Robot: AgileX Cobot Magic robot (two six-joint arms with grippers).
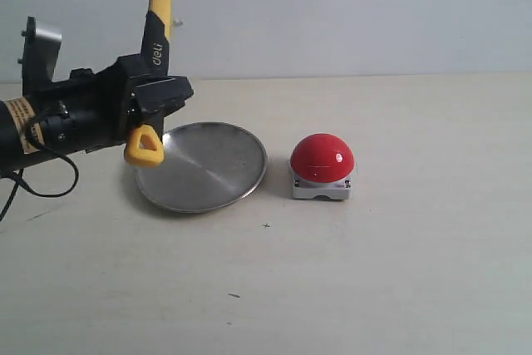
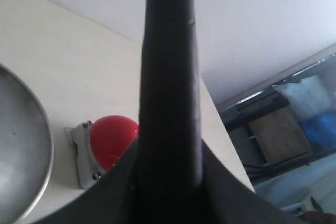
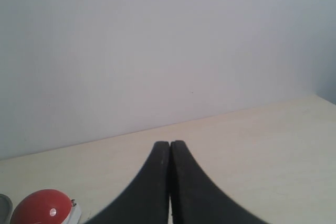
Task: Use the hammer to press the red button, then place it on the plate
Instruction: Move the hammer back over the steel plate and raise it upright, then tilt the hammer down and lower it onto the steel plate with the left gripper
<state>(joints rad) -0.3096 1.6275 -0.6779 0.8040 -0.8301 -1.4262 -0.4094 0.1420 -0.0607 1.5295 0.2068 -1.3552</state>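
Table (image 1: 399, 272): pale cream, a few dark specks (image 1: 234, 295) near the front.
Wall (image 1: 374, 14): plain pale grey, along the far edge.

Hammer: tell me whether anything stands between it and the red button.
Nothing tall does. The left pincer holds the hammer upright, head high, by the plate's left rim in the exterior view. Only that low plate lies between it and the button, whose dome is uncovered.

Loads of open table (image 1: 416, 272) off to the right of the left tool (image 1: 154, 93), beyond the red button (image 1: 322, 157). Just beside and lower down: plate (image 1: 241, 184). Overhead, blocked by the upright hammer (image 1: 160, 6).
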